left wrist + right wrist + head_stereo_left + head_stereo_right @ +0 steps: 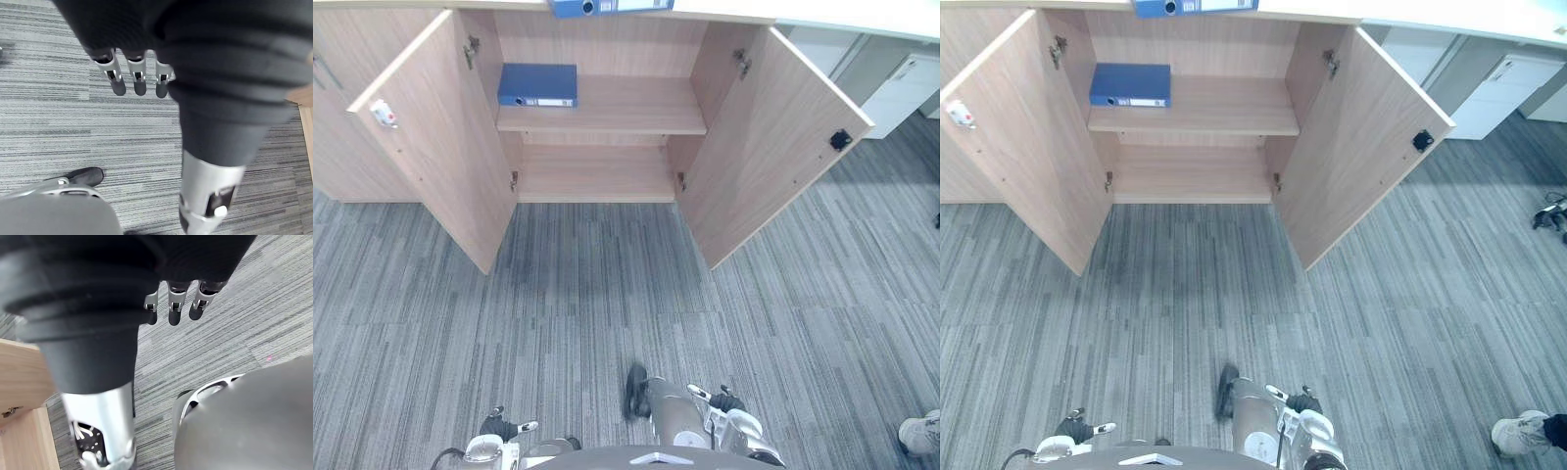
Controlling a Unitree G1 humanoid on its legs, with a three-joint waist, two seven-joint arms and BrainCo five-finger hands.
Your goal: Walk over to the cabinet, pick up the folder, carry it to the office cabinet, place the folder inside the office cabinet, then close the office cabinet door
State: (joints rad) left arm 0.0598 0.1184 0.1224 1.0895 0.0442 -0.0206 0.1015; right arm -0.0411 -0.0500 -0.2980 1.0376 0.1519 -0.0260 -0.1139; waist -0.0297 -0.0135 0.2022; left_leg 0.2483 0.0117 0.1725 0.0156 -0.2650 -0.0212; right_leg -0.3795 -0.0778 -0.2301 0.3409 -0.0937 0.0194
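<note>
Blue flat folder (537,85) lies at the left inside the open light-wood cabinet (626,106)
Left robot hand (139,81) and right robot hand (174,308) hang straight-fingered; both empty

Wooden cabinet shelf (636,106), blue folder (537,84) flat at its left end, second folder (607,6) on cabinet top (1410,18)

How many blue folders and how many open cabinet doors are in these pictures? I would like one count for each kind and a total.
Blue folders: 2, the shelved folder and the folder on top
Open cabinet doors: 2, the left door and the right door
Total: 4
</note>
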